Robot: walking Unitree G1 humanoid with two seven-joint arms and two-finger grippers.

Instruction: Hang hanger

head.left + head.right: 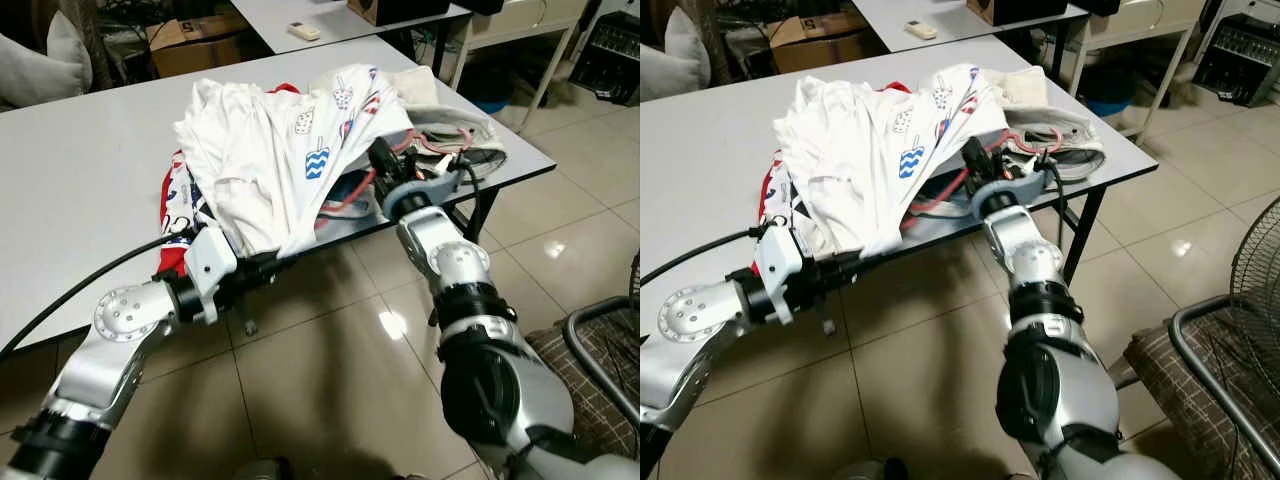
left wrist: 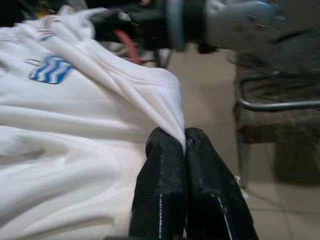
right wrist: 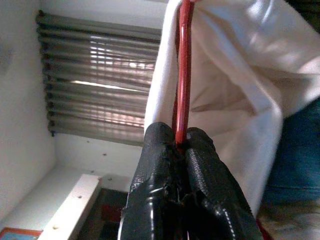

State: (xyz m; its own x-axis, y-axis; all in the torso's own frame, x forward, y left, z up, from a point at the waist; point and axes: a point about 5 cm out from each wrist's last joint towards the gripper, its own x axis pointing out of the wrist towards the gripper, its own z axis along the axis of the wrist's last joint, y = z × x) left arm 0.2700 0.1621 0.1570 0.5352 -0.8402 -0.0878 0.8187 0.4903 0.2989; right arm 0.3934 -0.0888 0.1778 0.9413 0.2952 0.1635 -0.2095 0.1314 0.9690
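Op: Right wrist view: my right claw is pinched on the red hanger, running straight ahead inside the shirt.

Spotter: Left?

Op: Left claw grips the hem, nearer me, off the desk edge.

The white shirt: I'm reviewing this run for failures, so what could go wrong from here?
The left gripper pinches only a thin fold of the white shirt, so the hem may slip free. The right gripper clamps the red hanger by one thin bar, which might twist. The shirt lies over other clothes on the table and could drag them off.
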